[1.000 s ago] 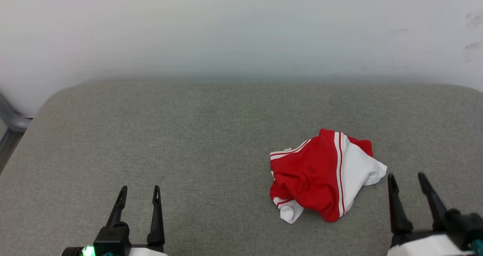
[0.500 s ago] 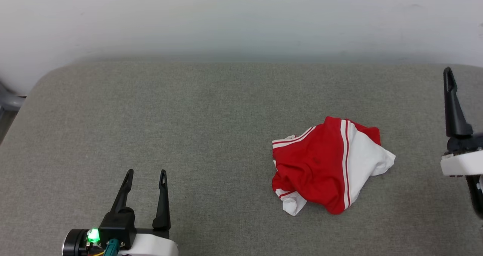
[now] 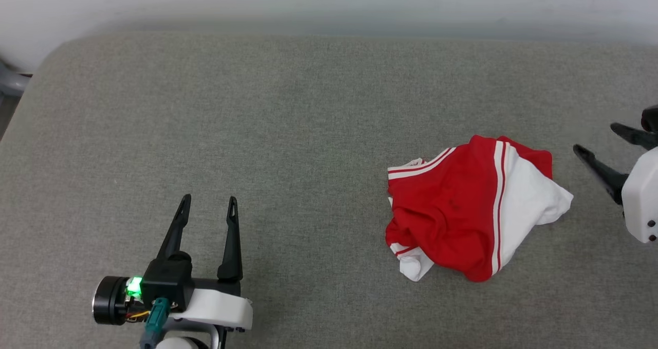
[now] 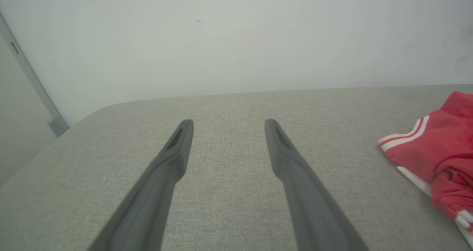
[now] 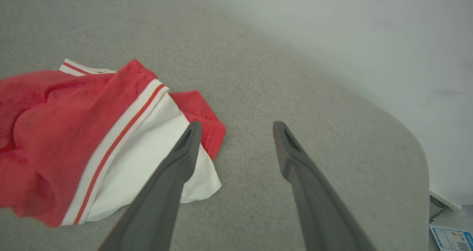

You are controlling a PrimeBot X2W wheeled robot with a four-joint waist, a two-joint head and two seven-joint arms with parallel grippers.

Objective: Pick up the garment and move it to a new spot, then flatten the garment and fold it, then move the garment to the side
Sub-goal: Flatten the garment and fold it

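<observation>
Red cloth with white sleeves and striped trim, the garment (image 3: 478, 205) lies bunched in a loose heap on the right half of the grey fabric-covered surface (image 3: 288, 112), one white sleeve (image 3: 532, 205) spilling toward the robot's right. Nothing holds it; it rests on the padding under its own weight, folded over itself, which is why the first step, picking it up, looks not yet begun. The right gripper (image 3: 594, 137) hangs just beside that sleeve, turned inward so its two dark fingers point at the heap, spread wide and empty. In the right wrist view one finger crosses in front of the white sleeve's edge, but I cannot tell whether it touches the cloth. That wide stance suits a soft, thick bundle, probably so the fingers can straddle a fold before closing. The left gripper (image 3: 209, 199) sits well apart over bare surface on the robot's left, fingers also spread wide and holding nothing, likely parked there to leave room where the shirt can be laid and flattened
</observation>
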